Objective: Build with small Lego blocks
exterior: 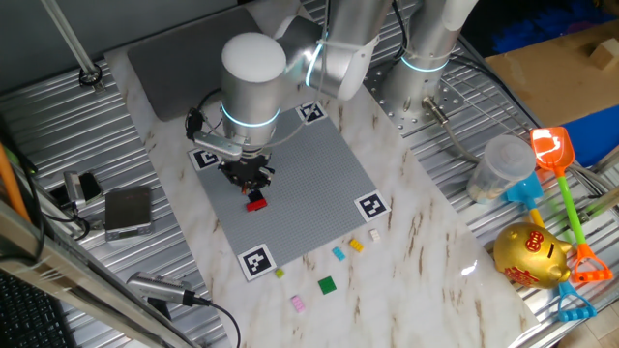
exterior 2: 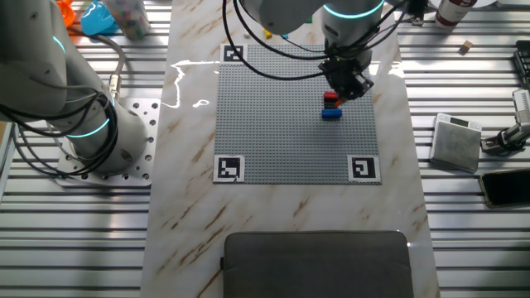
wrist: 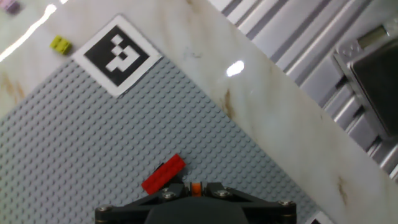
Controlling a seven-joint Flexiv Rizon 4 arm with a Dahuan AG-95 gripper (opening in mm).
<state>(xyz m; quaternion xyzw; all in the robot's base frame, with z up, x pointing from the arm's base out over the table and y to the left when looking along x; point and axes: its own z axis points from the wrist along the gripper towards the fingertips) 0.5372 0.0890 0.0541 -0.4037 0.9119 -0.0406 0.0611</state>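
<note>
Tool [exterior: 252, 181] clenched on an orange brick [wrist: 196, 187], just above red brick [wrist: 163, 173].

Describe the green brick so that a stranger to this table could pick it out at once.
Start at the grey studded baseplate on the marble tabletop, then go to the loose bricks scattered off its near edge. The green brick lies flat there, between a pink brick and a light blue brick. It is the only dark green piece.
</note>
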